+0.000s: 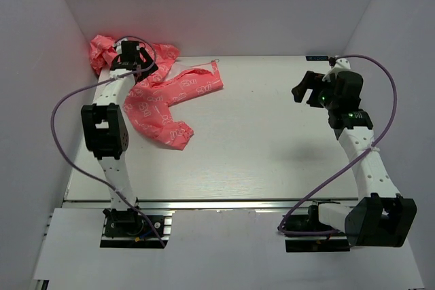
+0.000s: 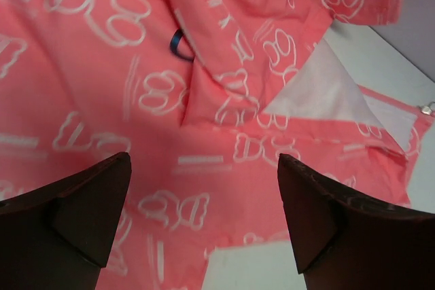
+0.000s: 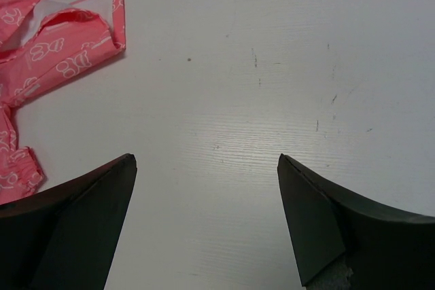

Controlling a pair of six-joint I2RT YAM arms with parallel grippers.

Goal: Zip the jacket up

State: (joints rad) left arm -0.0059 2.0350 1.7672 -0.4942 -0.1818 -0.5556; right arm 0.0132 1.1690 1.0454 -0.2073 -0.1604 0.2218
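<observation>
Crumpled jacket (image 1: 170,96) on white table (image 1: 272,140)

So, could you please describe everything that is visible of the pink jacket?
The jacket is thin coral-pink fabric printed with white outline shapes; white lining shows where a front edge folds back. It lies crumpled and open at the far left of the table, a sleeve pointing toward the near side. A small dark-blue emblem is half hidden in a fold, and a metal zipper pull sits at one corner. The left gripper hangs over it, jaws open, gripping nothing.
</observation>
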